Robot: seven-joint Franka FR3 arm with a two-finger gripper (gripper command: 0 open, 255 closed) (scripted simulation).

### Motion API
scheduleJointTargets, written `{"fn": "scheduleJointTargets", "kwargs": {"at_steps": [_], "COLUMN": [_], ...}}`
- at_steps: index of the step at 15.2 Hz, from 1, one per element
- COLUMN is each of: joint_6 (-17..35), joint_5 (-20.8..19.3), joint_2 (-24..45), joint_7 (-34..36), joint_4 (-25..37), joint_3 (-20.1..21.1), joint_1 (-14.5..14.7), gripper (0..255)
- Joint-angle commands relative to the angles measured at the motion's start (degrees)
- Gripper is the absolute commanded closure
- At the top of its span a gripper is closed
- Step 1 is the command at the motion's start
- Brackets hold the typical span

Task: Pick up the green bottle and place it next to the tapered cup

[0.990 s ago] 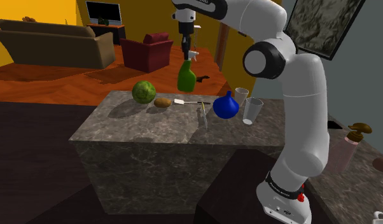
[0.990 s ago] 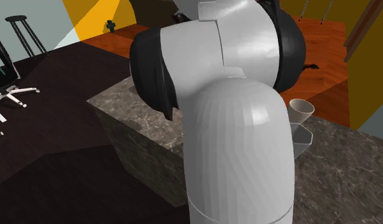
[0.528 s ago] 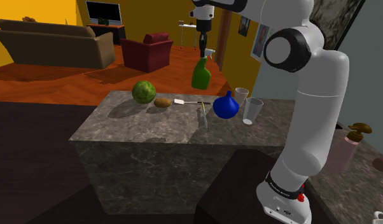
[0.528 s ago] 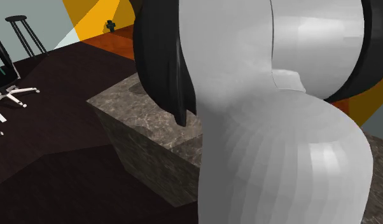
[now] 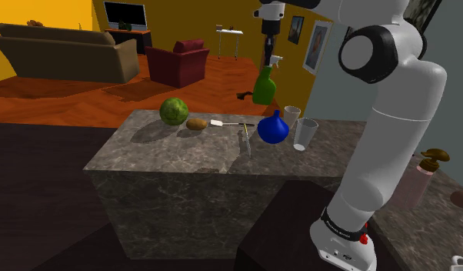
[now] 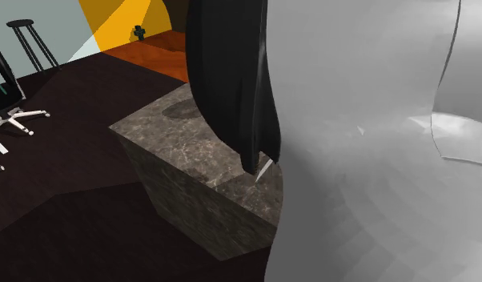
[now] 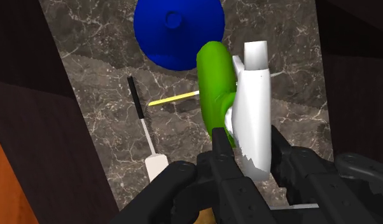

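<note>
A black gripper (image 5: 269,54) hangs high above a marble counter (image 5: 168,158). Its two fingers are closed onto the white spray head (image 7: 254,108) of a green bottle (image 5: 263,87), so the bottle is held, clear of the surface. The bottle dangles below the gripper with its long axis close to upright, neck up and base toward the counter. In the shoulder view it hovers over the counter's far edge, above a blue round-bellied vessel (image 5: 274,128).

The coming move likely turns on one relation: the cups lie below the bottle and toward the shoulder view's right, just past the blue vessel. The bottle probably has to travel that way and up, past the cups.

Counts:
- One green bottle.
- Two clear cups, a farther cup (image 5: 291,115) and a nearer cup (image 5: 304,133), just beside each other. Both narrow toward the base — which one the task means I cannot tell.
- One blue vessel.
- One green ball (image 5: 173,111).
- One brown lump (image 5: 196,123).
- Two slim utensils: a white-headed spatula (image 5: 217,122) and a thin tool (image 5: 244,142).
</note>
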Motion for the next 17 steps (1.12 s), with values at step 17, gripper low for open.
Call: {"fn": "scheduleJointTargets", "kwargs": {"at_steps": [17], "joint_6": [-3.8], "joint_5": [1.2], "joint_2": [-1.4], "joint_7": [-25.0], "joint_4": [4.3], "joint_3": [-11.3], "joint_1": [-13.7], "gripper": [255]}}
